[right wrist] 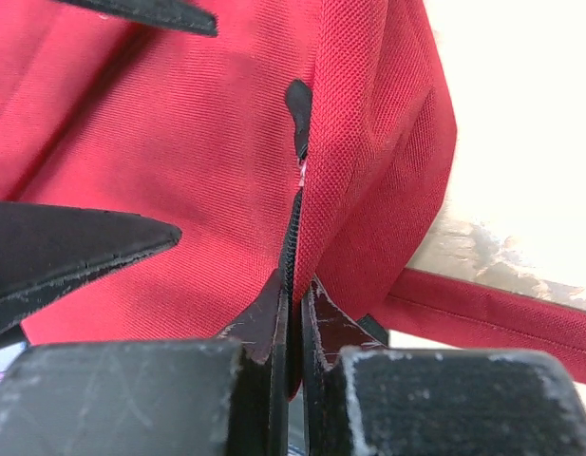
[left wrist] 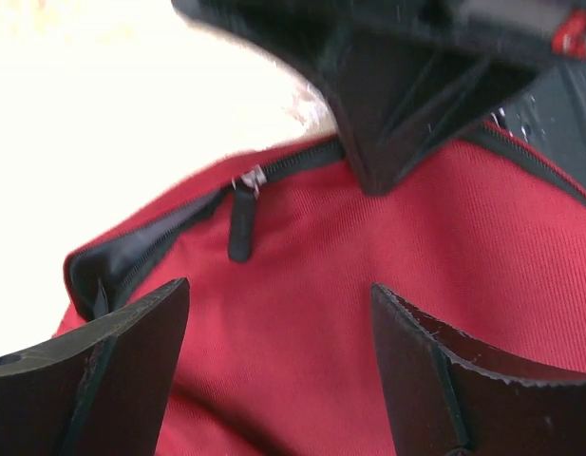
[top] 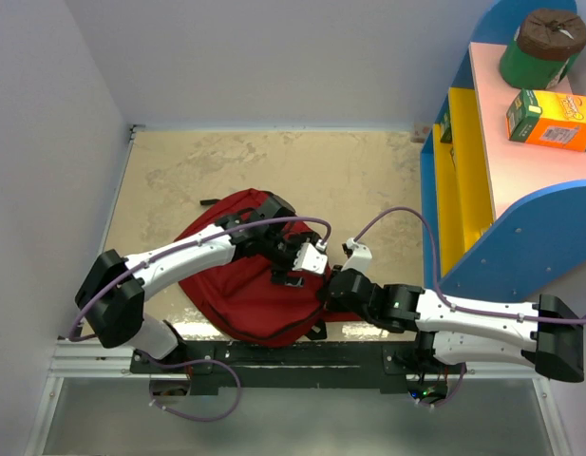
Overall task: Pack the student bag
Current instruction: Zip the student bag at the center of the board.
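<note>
The student bag (top: 234, 304) lies on the sandy floor, dark red, with a black zipper along its near right edge. My left gripper (top: 291, 269) hovers open just above the bag's red fabric (left wrist: 302, 361), and a black zipper pull (left wrist: 240, 223) lies just beyond its fingertips (left wrist: 169, 304). My right gripper (right wrist: 294, 280) is shut on the bag's fabric edge beside the zipper (right wrist: 293, 237), at the bag's right side (top: 323, 293). Farther up that seam a zipper pull (right wrist: 298, 109) shows. One red strap (right wrist: 492, 313) trails over the floor to the right.
A blue and yellow shelf unit (top: 463, 190) stands at the right, close to the right arm. An orange box (top: 549, 119) and a green canister (top: 539, 47) rest on its top. White walls close in the left and the back.
</note>
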You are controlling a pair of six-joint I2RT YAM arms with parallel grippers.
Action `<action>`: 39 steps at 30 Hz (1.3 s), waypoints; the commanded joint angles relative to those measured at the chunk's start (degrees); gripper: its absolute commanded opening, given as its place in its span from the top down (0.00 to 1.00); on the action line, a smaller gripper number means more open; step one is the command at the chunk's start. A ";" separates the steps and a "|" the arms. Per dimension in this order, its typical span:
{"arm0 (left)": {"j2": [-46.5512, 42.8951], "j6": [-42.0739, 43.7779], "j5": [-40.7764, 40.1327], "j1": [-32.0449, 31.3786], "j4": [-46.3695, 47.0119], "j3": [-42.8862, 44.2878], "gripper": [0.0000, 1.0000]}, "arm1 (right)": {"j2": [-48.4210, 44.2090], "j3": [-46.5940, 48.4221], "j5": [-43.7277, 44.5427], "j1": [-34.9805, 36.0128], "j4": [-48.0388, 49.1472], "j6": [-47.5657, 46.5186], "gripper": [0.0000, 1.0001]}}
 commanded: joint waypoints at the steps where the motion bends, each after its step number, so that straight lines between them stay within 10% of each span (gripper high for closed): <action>1: 1.41 -3.43 -2.10 -1.40 8.09 0.06 0.21 | 0.84 -1.57 1.36 0.66 3.93 -1.35 1.00; 23: 8.35 -5.02 -5.81 -5.10 16.72 -0.83 0.64 | -1.70 -4.56 1.10 1.02 9.56 -6.02 1.00; 30: 8.71 -5.02 -7.21 -5.80 15.41 0.84 1.00 | -2.14 -4.21 1.27 1.10 7.54 -5.67 1.00; 39: 4.23 -5.81 -14.59 -5.80 11.19 -0.81 1.00 | -6.18 -4.12 4.26 1.01 2.53 -3.21 1.00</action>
